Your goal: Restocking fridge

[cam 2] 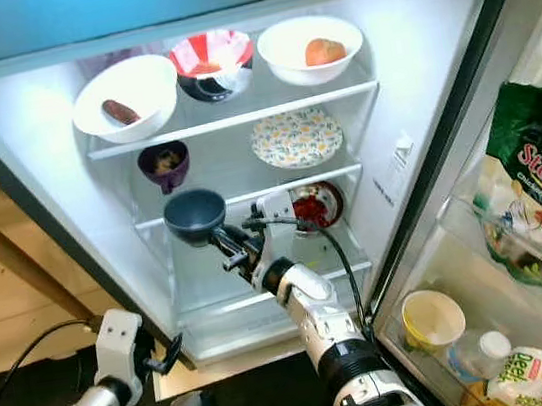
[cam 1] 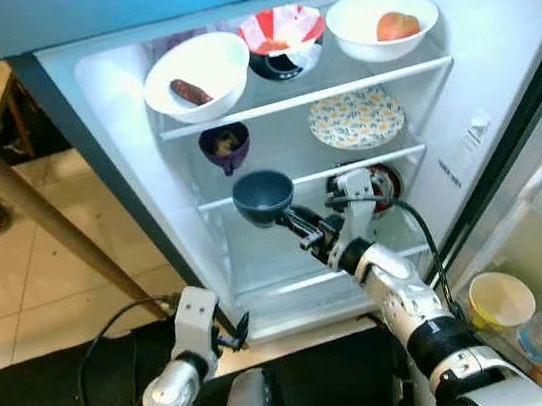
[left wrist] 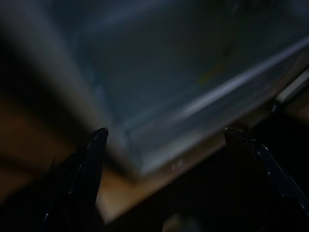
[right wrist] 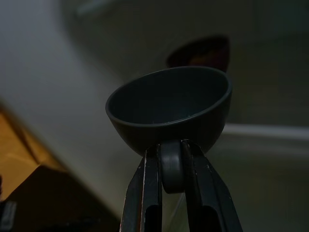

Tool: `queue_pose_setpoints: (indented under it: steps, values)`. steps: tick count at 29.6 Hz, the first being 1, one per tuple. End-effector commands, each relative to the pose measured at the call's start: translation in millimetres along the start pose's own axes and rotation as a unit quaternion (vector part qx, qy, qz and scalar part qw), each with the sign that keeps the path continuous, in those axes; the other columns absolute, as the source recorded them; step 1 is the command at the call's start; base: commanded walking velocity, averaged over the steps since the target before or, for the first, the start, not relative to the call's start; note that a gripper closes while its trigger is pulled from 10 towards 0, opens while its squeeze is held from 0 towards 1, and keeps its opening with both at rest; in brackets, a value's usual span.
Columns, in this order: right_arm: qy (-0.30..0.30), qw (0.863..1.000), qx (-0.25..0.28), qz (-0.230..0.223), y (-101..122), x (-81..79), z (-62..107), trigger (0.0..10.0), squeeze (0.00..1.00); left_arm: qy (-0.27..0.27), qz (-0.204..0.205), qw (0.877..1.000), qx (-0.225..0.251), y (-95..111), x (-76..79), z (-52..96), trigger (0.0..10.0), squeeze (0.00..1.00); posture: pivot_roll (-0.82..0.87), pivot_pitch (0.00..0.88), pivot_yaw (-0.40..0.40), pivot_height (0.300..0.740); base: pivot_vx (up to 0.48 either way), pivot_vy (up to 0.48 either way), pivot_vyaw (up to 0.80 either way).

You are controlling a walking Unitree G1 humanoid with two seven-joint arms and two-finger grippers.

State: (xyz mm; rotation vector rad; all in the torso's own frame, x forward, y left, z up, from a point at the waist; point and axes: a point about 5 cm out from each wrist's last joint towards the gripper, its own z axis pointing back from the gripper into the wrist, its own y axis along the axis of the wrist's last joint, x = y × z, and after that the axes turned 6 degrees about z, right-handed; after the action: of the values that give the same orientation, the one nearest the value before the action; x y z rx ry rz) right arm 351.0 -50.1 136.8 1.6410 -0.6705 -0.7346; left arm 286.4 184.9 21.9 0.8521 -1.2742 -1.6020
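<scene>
Gripping a dark blue bowl [cam 1: 263,197] by its handle between clenched fingers, the right gripper [cam 1: 299,225] holds it in front of the open fridge's [cam 1: 491,41] middle shelf, while the left gripper [cam 1: 237,334] hangs low with fingers spread apart.

Right arm [cam 1: 407,305] raised and extended forward, forearm angled up, cable looped along the wrist. Right gripper [cam 1: 297,223] at the end of it, fingers [right wrist: 145,193] closed tight together, pinching a handle between them. Left arm [cam 1: 172,394] low, bent at the side. Left gripper [cam 1: 231,336] near floor level, fingers [left wrist: 91,159] spread wide apart, holding nothing.
</scene>
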Motion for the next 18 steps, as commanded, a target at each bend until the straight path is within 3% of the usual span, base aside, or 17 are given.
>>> queue_pose_setpoints:
  steps: [1, 10, 18]
  values:
    - [-0.016, 1.0, 0.015, 0.008, 9, 2.5, -4.0, 10.0, 0.0, -0.004, 0.005, 1.0, 0.008, -1, 3.4, 1.1, 10.0, 0.0, 0.02, 0.199, 0.035, 0.58, 0.0, 0.0, 0.0]
    - [-0.047, 0.998, 0.003, 0.033, 14, 13.5, -7.1, 10.0, 0.0, -0.012, 0.001, 0.999, 0.042, 12, 6.0, -3.3, 10.0, 0.0, 0.02, 0.218, 0.031, 0.58, 0.0, 0.0, 0.0]
    - [-0.086, 0.995, -0.011, 0.056, 28, 26.2, -18.3, 10.0, 0.0, -0.041, -0.015, 0.996, 0.082, 24, 18.2, 3.1, 10.0, 0.0, 0.07, 0.321, 0.044, 0.58, 0.0, 0.0, 0.0]
